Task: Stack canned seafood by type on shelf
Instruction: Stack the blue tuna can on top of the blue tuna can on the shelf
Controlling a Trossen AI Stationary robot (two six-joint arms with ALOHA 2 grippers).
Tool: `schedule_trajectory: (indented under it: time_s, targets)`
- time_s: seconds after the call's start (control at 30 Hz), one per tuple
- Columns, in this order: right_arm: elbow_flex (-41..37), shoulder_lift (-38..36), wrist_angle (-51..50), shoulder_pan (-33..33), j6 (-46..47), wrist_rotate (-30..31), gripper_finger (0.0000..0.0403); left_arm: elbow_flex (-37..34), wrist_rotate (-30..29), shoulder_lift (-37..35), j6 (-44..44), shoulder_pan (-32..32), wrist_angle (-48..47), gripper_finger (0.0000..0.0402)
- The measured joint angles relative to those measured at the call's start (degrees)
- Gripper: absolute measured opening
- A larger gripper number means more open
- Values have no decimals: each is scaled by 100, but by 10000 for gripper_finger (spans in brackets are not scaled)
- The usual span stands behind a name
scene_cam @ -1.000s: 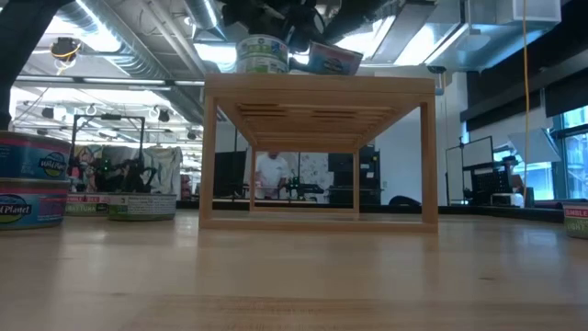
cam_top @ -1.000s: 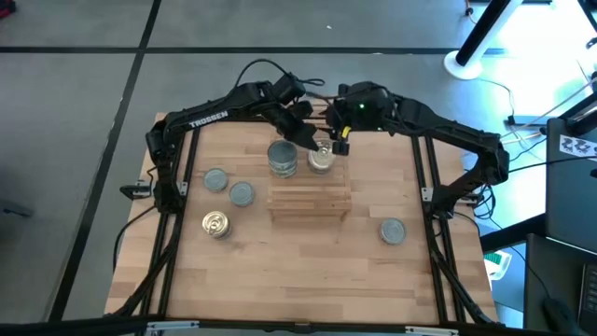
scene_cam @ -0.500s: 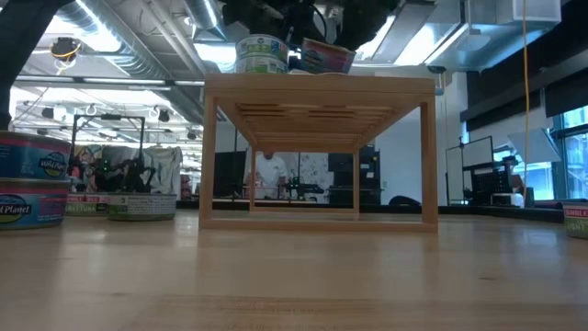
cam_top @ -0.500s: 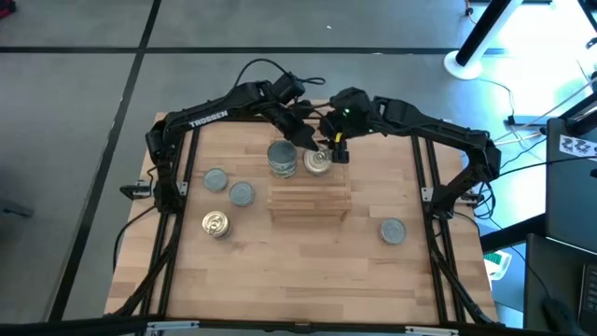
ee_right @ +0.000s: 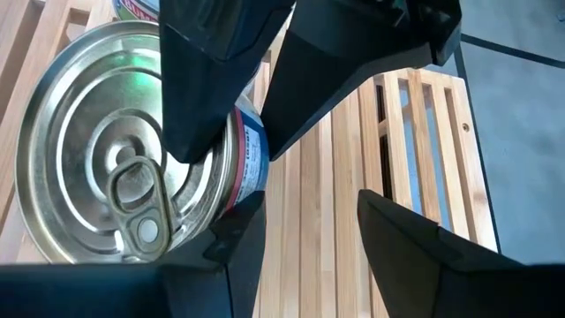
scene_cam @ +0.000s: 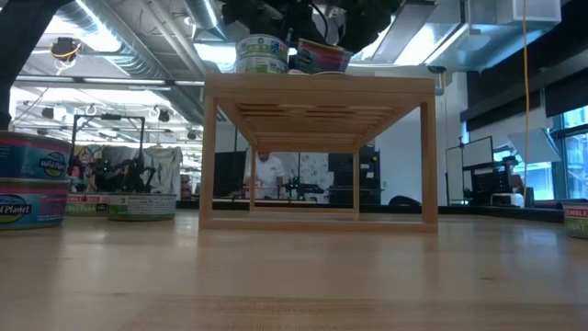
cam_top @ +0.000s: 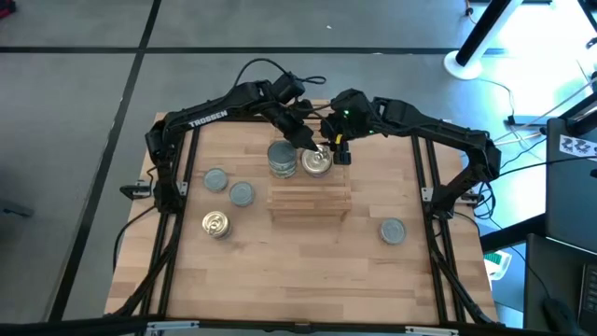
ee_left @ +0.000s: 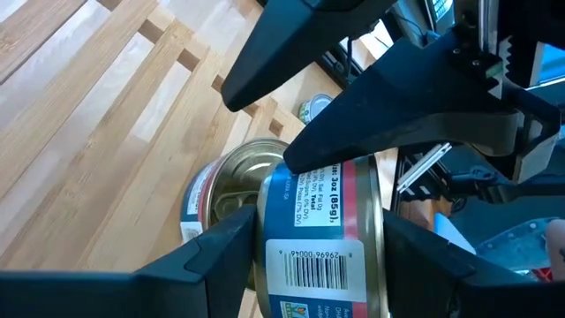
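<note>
Legible markings, as I read them

Left arm (cam_top: pixel 210 119): "TROSSEN". Tilted tin (ee_left: pixel 322 231): "3oz (85g)", barcode digits "29696 00046".

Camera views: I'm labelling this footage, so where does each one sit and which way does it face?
High view: above the table, looking straight down; both arms meet over the shelf.
Low view: at tabletop height, looking level under the shelf into the room.
Left wrist view: on the left arm, its end effector around the tilted gold-top can.
Right wrist view: on the right arm, past its end effector at the same can.
Shared: both wrist views show that can.
</note>
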Motion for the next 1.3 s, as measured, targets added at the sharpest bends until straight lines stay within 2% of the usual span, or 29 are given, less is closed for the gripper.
schedule_trajectory:
  time_s: [0.47,0.77,1.17,1.3]
  targets:
    - [0,-7,9,0,-1,9,182,4,-29,28,-5,-38,5,210]
    - [-1,-9,8,-1,-1,18,182,0,-438,48,-46,-140,-66,210]
    - [-3,-22,5,2,-2,21,182,0,-433,33,-173,-60,-59,210]
    - [-4,-141,-7,4,-11,341,182,33,-430,-23,-171,80,-58,210]
